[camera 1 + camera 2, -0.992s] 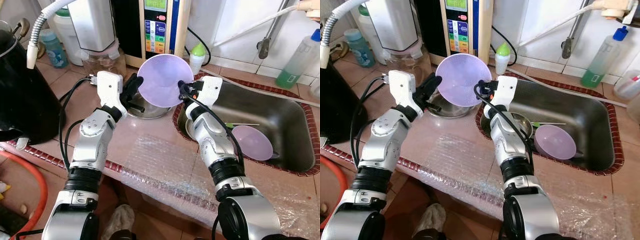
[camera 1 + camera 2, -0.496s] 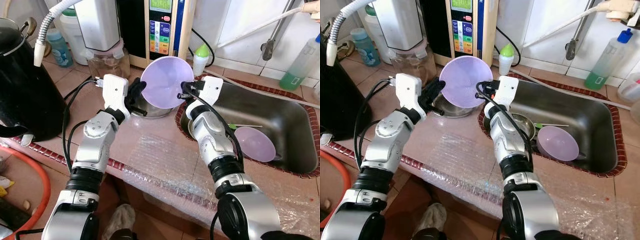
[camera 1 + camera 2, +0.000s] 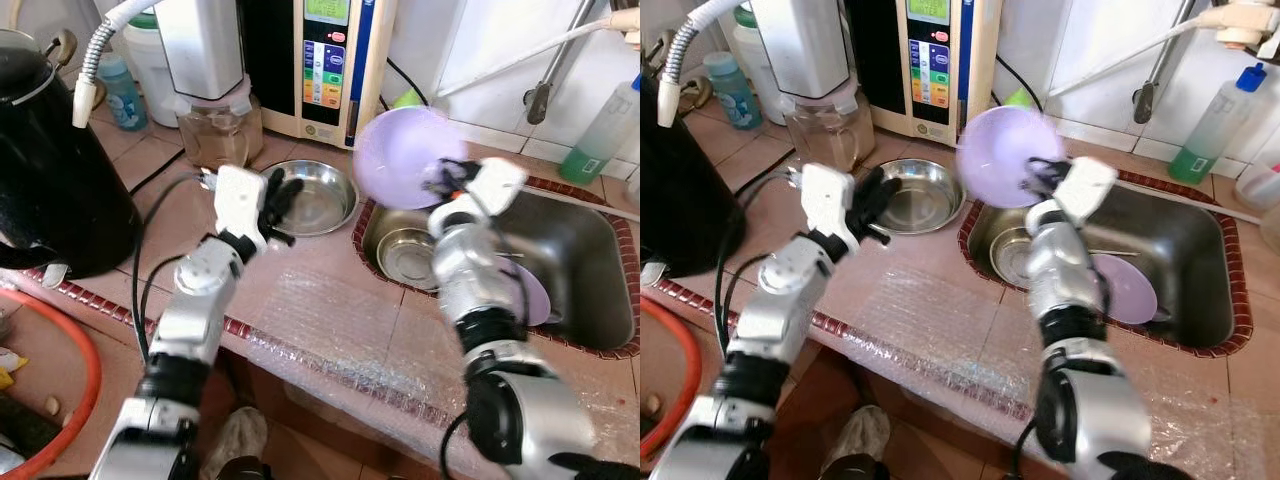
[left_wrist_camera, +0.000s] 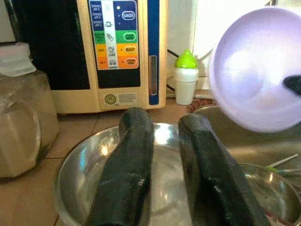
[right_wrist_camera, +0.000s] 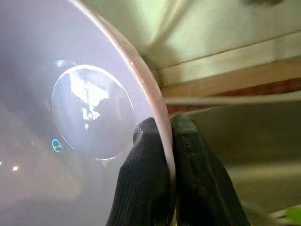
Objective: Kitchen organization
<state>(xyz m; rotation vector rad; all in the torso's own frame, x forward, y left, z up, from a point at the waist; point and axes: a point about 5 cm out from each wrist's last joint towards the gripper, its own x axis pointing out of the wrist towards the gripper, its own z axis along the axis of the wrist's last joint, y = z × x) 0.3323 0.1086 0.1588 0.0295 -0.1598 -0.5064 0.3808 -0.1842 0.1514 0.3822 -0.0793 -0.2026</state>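
Note:
My right gripper is shut on the rim of a lilac plastic bowl, held tilted above the left edge of the steel sink. The right wrist view has the two fingertips pinching that rim. My left gripper hovers open and empty over a steel bowl on the counter; its fingers point across the bowl. A second lilac bowl and a small steel bowl lie in the sink.
A black kettle stands at the left. A water purifier and a glass jar line the back wall. A green soap bottle sits at the far right. Bubble wrap covers the counter's front edge.
The right gripper has swung the lilac bowl rightward, from above the counter's steel bowl to over the sink edge. The left gripper is now apart from the bowl's rim.

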